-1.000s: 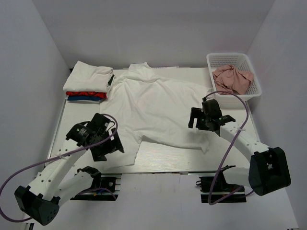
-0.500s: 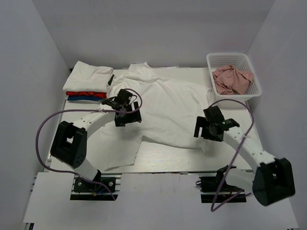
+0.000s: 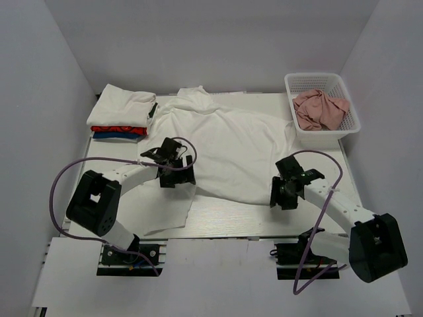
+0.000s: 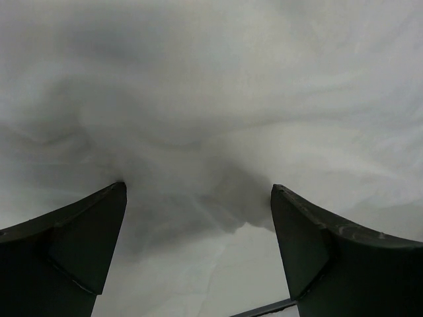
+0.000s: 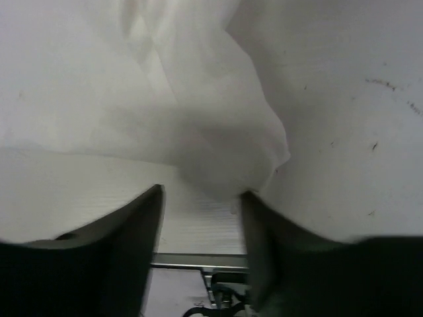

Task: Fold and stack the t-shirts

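A large white t-shirt [image 3: 225, 145] lies spread and wrinkled across the table, collar toward the left. My left gripper [image 3: 175, 170] hovers low over its left side near the sleeve, jaws wide open, with only rumpled white cloth [image 4: 211, 99] below my left gripper [image 4: 198, 188]. My right gripper [image 3: 281, 195] is down at the shirt's near right corner. In the right wrist view, my right gripper [image 5: 201, 191] has its jaws partly narrowed, a gap still between them, and the cloth corner [image 5: 225, 158] lies at the fingertips. Folded t-shirts are stacked back left: white [image 3: 122, 105], red [image 3: 119, 129], blue [image 3: 112, 137].
A white plastic basket [image 3: 324, 77] at the back right holds a crumpled pink cloth [image 3: 320, 109]. Bare table [image 3: 225, 218] runs along the near edge in front of the shirt. White walls enclose the table on three sides.
My left arm moved back and to the right over the shirt's left side. My right gripper slid toward the near edge to the shirt's corner, and its jaws narrowed.
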